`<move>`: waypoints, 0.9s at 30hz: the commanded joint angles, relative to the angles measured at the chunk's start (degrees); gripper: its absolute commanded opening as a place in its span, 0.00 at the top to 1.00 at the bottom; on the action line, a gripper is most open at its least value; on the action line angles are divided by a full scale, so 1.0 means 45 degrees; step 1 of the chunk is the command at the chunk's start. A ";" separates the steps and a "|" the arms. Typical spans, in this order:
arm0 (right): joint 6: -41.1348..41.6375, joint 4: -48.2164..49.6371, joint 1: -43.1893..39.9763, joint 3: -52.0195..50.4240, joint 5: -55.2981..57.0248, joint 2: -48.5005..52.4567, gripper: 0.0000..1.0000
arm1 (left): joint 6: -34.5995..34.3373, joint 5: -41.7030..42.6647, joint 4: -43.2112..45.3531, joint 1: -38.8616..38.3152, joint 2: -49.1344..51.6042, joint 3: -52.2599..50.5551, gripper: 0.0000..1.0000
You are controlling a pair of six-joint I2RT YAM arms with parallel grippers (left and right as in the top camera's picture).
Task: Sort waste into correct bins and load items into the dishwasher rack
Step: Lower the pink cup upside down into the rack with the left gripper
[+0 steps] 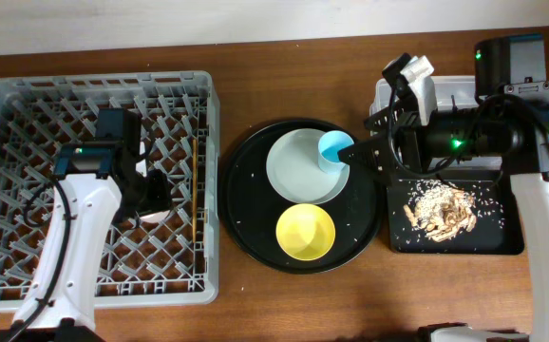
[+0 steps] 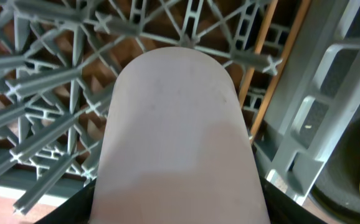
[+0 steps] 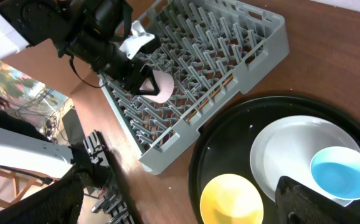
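Dishwasher rack (image 1: 66, 84), at the left of the table (image 1: 255, 57), already holds the chopsticks (image 1: 196, 185). The left hand (image 3: 149, 86), closed on the small pink cup (image 2: 180, 137), hangs low over its pegs. Plate (image 1: 298, 171), light-blue cup (image 1: 334, 147) and yellow bowl (image 1: 305, 231) wait on the round black tray (image 1: 246, 209). The right hand (image 1: 362, 163) is open and empty high above the table. Food scraps (image 1: 441, 204) lie in the black rectangular tray (image 1: 502, 237). Many pegs look free, and the rack's wall borders the round tray.
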 commanded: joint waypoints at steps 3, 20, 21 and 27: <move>-0.0117 -0.0005 -0.0073 -0.0010 0.0112 0.0024 0.01 | -0.0039 -0.0423 0.0316 0.0044 0.0053 0.0024 0.60; -0.0117 -0.0010 -0.0073 -0.0010 0.0112 0.0024 0.01 | -0.0029 0.0617 0.0325 0.0044 0.0034 0.0112 0.23; -0.0117 -0.0010 -0.0073 -0.0010 0.0112 0.0024 0.01 | -0.0034 0.0709 0.0330 0.0044 0.0024 0.0170 0.22; -0.0117 -0.0005 -0.0073 -0.0010 0.0112 0.0024 0.01 | -0.0034 0.1457 0.1234 0.0044 0.0029 0.0214 0.01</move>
